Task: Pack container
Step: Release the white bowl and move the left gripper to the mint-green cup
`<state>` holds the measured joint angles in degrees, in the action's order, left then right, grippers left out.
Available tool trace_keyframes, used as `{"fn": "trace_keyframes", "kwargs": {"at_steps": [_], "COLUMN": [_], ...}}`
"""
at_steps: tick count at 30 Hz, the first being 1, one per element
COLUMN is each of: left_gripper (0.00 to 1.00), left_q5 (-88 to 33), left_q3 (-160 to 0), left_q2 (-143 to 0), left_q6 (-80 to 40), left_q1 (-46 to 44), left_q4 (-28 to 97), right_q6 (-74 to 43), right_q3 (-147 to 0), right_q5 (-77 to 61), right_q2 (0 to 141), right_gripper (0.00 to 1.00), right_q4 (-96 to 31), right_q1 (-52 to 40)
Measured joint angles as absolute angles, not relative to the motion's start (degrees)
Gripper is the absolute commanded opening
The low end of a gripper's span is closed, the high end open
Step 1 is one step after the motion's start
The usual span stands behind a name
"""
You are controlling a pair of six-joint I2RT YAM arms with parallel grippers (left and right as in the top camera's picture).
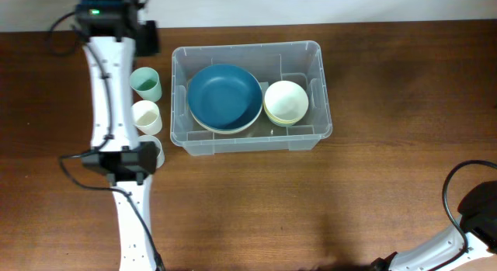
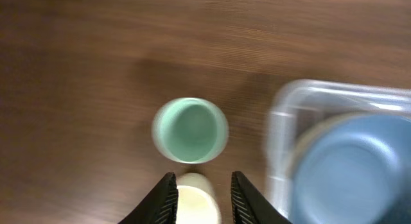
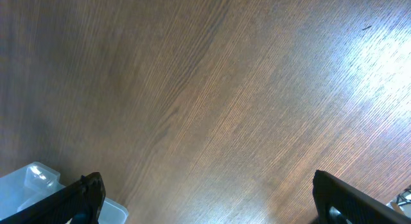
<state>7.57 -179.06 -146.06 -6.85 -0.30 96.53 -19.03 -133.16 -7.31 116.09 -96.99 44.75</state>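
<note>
A brown wooden table carries the container. Beside it stand a green cup, a cream cup and a third cup, partly hidden.

Inside the container the blue bowl fills the left half and the stacked pale bowls most of the right, leaving bare floor only along the far wall and in the right-hand corners. On the left arm's side, a mint cup, a cream cup and a third cup half hidden under that arm stand in a tight column, with a slim lane between them and the container wall; the left fingers stand apart high above the table. The tabletop in front and to the right is wide and bare, with the right fingers spread above it.
</note>
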Motion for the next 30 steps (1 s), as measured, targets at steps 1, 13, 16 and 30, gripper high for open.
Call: {"fn": "trace_keyframes", "kwargs": {"at_steps": [1,13,16,30], "left_gripper": [0.30,0.30,0.29,0.30], "left_q5": [7.57,2.11,1.45,0.40], "left_q3": [-179.04,-168.13,-163.81,-152.07], "left_q2": [-146.06,-145.80,-145.80,-145.80], "left_q6": [-6.85,-6.85,-6.85,-6.85], "left_q1": [1.52,11.05,10.59,9.93], "left_q4": [96.53,94.41,91.44,80.07], "right_q6": [-19.03,-19.05,-19.05,-19.05], "right_q3": [-133.16,-133.16,-133.16,-133.16], "right_q5": [-7.31,-7.31,-7.31,-7.31], "right_q2": [116.09,116.09,116.07,116.09], "right_gripper": [0.99,0.99,0.99,0.99], "right_q4": [-96.97,-96.97,-96.97,-96.99], "right_q1": [44.75,44.75,44.75,44.75]}}
